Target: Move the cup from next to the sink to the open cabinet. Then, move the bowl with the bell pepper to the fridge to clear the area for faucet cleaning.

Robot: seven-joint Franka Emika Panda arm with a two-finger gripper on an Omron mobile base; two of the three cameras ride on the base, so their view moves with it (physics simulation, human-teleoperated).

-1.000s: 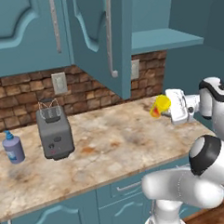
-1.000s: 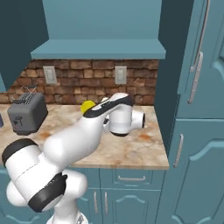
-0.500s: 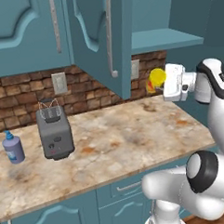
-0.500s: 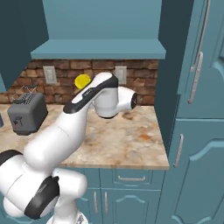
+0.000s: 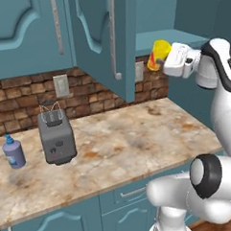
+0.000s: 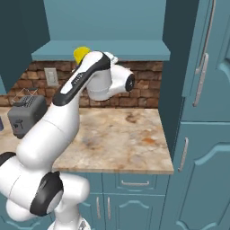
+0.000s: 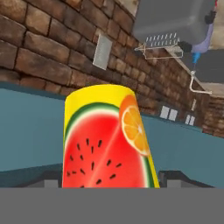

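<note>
My gripper point(image 5: 163, 58) is shut on the cup point(image 5: 159, 54), a yellow cup with watermelon and orange prints. I hold it roughly upright in the air, just at the front edge of the teal shelf point(image 5: 167, 38) of the open cabinet point(image 5: 109, 39). In the right base view the cup's yellow end point(image 6: 81, 54) pokes out behind my arm, level with the shelf point(image 6: 134, 48). In the hand view the cup point(image 7: 105, 139) stands between my dark fingertips point(image 7: 49, 178), with the brick wall beyond it.
A grey toaster point(image 5: 56, 137) and a blue soap bottle point(image 5: 13, 152) stand at the left of the marble counter point(image 5: 137, 135). The cabinet's open door hangs over the counter's middle. A tall teal cabinet point(image 6: 202, 90) bounds the counter on the right.
My arm has lifted the cup from just above the counter to shelf height and carried it toward the open cabinet.
</note>
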